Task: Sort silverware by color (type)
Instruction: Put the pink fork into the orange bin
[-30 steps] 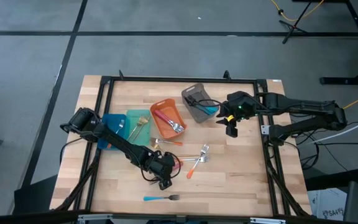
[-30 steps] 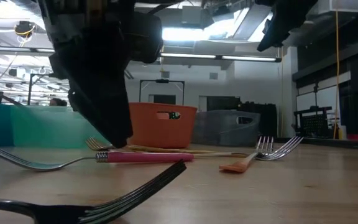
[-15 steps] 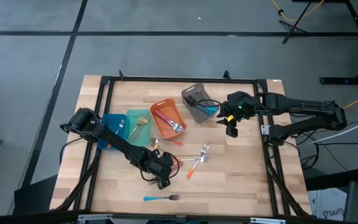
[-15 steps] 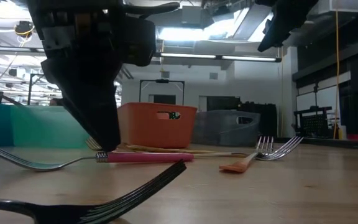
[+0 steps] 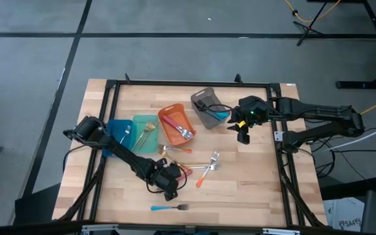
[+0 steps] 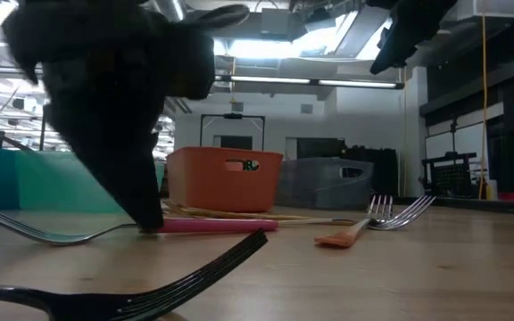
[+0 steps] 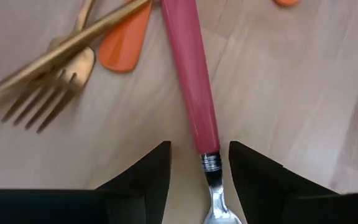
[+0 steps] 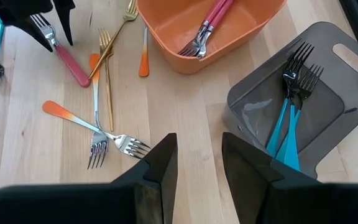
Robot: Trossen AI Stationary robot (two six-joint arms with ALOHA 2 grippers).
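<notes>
Currently the left gripper (image 7: 199,171) is down at the table, fingers spread either side of a pink-handled fork (image 7: 194,87), straddling the collar where the handle meets the metal neck. Nothing is clamped yet; the fork lies flat on the wood. In the high view this gripper (image 5: 169,185) sits in the table's front-middle area, near the loose pile.

Beside the pink handle lie a gold fork (image 7: 55,93) and an orange handle (image 7: 126,43), close enough to be nudged.

Right gripper (image 8: 197,163) hovers above the table beside the grey bin (image 8: 328,134), fingers parted and grasping nothing. That bin holds blue-handled forks (image 8: 291,127). The orange bin (image 8: 216,31) already holds pink-handled forks (image 8: 207,28); the teal bin (image 5: 142,134) holds two gold ones.

Step in hand, by judgement: picking up the pink fork for the orange bin. Next move calls for closing squarely on the handle, lifting clear of the gold fork, then carrying it to the orange bin.

Still loose: three orange-handled forks (image 8: 95,134) and a blue-handled fork (image 5: 168,207) near the front edge.
</notes>
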